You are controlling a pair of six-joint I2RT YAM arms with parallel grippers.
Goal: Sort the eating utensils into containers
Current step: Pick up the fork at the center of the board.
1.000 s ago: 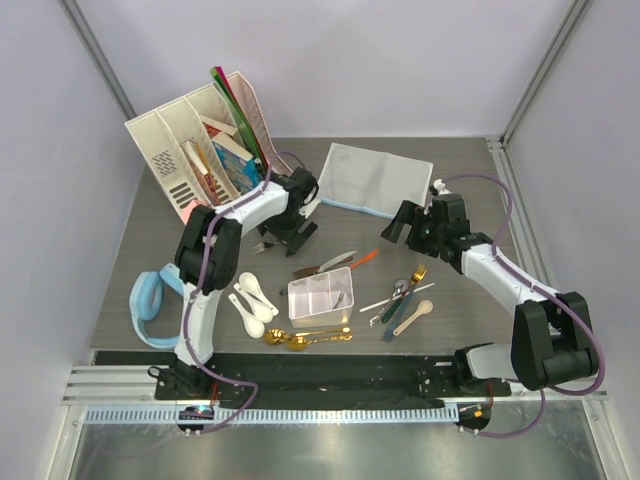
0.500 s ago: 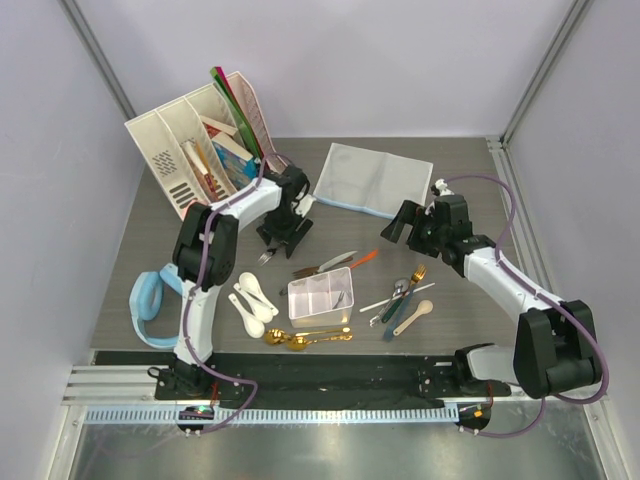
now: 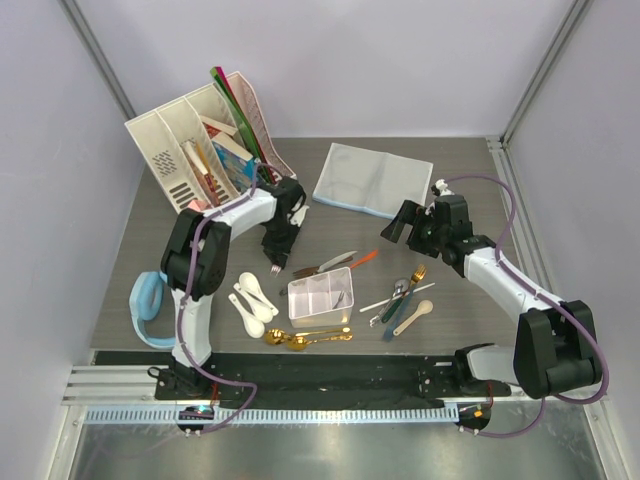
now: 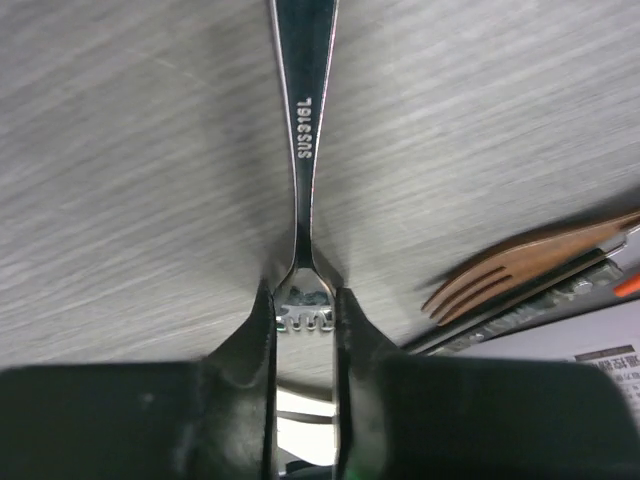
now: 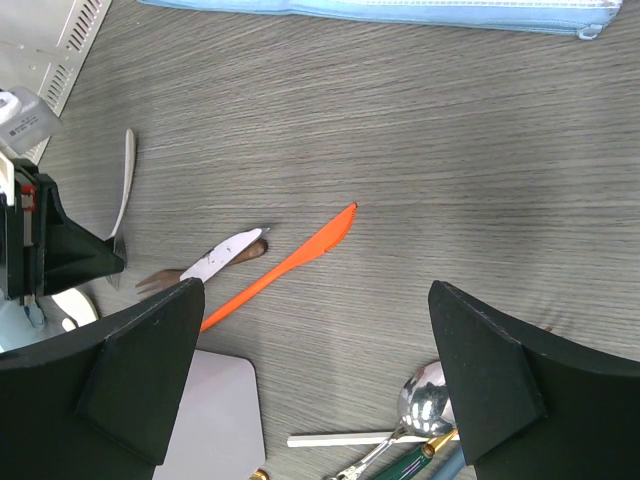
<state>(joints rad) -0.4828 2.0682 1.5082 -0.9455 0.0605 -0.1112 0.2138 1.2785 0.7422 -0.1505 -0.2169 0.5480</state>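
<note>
Left gripper [image 4: 303, 305] pinching the silver fork [image 4: 303, 100] by its tines, lying on the grey table [image 3: 140, 255] between file rack [image 3: 190, 150] and white spoons [image 3: 250, 298]; bare tabletop lies open to its left. Fork: slim, polished, stamped handle. A second ago these jaws stood spread, farther back. Right gripper [image 5: 315, 390] spread wide, holding nothing.

Bright, even, soft overhead light; the top view is sharp.
In the left wrist view the silver fork [image 4: 305, 150] carries a pale sheen, and the brown fork [image 4: 500, 275] at right is smeared, perhaps by motion; the metal sheet [image 3: 320, 450] along the bottom of the top view glares.
</note>
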